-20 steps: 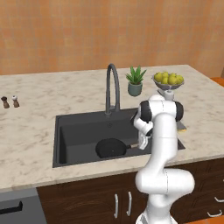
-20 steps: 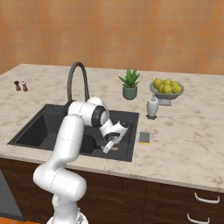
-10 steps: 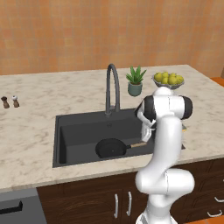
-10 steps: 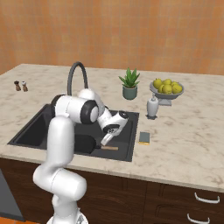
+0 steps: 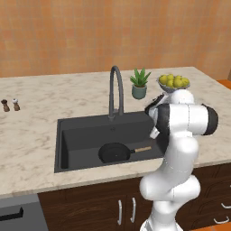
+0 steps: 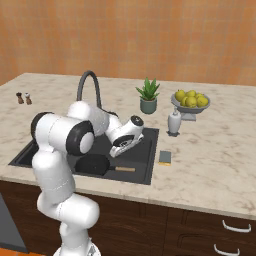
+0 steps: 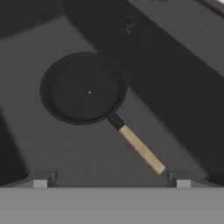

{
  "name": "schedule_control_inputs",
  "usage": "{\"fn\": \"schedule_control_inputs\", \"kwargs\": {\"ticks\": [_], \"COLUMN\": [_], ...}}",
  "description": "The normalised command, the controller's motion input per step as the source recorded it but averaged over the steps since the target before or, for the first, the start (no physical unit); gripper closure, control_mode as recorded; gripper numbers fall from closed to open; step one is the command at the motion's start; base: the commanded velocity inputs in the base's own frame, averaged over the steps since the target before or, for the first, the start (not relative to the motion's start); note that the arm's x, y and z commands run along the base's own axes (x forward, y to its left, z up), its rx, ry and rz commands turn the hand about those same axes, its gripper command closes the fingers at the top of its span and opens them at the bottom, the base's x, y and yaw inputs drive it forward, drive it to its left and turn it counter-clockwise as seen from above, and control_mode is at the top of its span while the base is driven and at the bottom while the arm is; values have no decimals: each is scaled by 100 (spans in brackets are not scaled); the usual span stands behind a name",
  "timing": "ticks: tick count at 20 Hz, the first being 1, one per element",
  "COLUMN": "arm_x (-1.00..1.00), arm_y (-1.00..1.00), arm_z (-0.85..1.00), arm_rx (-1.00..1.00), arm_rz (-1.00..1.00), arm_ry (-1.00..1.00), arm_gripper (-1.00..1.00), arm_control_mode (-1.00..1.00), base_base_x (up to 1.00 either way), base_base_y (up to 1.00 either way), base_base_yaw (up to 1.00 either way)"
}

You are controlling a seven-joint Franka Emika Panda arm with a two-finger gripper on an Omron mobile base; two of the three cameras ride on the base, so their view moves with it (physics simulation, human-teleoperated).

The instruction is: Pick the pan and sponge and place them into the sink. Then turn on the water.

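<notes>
The black pan [image 7: 83,92] lies flat on the floor of the dark sink [image 5: 81,131], its wooden handle [image 7: 142,151] pointing to the sink's right side. My gripper [image 7: 111,183] hangs open just above the handle's end, with nothing between its fingers. In the base views the gripper [image 6: 118,151] is over the sink's right part, above the pan [image 6: 92,164]. The yellow sponge [image 6: 165,158] lies on the counter just right of the sink's rim. No water is in view at the arched faucet [image 5: 115,90].
Behind the sink stand a potted plant [image 6: 148,97], a white bottle [image 6: 173,122] and a bowl of lemons [image 6: 190,100]. Two small shakers [image 5: 10,105] sit far left on the counter. Cabinet fronts run below the counter edge.
The jaws have opened wide and let go of the pan's handle. The hand has lifted a little above the sink while the pan stays on the sink floor.
</notes>
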Motion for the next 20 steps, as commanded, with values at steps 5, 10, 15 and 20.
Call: {"fn": "schedule_control_inputs", "kwargs": {"ticks": [5, 10, 15, 20], "arm_x": [-66, -66, -40, -3], "arm_y": [-7, -11, -39, -85], "arm_z": [79, 65, 61, 23], "arm_rx": [-6, -8, -1, 1], "arm_rz": [-36, -43, -40, -31], "arm_ry": [0, 1, 11, -2], "arm_gripper": [-100, -100, -100, -100], "arm_control_mode": [-100, -100, -100, -100], "base_base_x": [0, 0, 0, 0], "base_base_y": [0, 0, 0, 0], "base_base_yaw": [0, 0, 0, 0]}}
